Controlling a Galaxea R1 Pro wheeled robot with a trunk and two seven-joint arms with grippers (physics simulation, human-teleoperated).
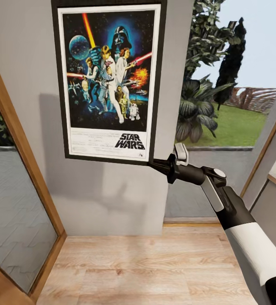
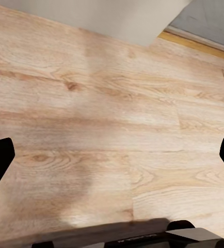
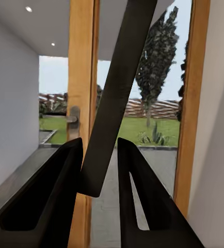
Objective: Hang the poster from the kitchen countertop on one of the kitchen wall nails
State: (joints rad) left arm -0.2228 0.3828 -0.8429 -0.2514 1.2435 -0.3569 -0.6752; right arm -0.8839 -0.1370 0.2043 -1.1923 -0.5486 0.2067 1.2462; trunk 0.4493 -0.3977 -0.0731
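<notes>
At the far left of the head view a wooden door frame (image 1: 23, 156) slants beside a glass pane. Next to it, the poster (image 1: 109, 80) is held upright in front of the grey wall (image 1: 32, 84), well above the wooden floor (image 1: 146, 271). The right gripper (image 1: 154, 161) pinches the poster's lower right corner; in the right wrist view its two dark fingers (image 3: 45, 201) close on the thin black edge of the frame. The left gripper (image 2: 112, 155) hangs over bare floorboards, jaws spread wide, holding nothing. Farthest right, a window shows plants (image 1: 201, 101) and lawn
</notes>
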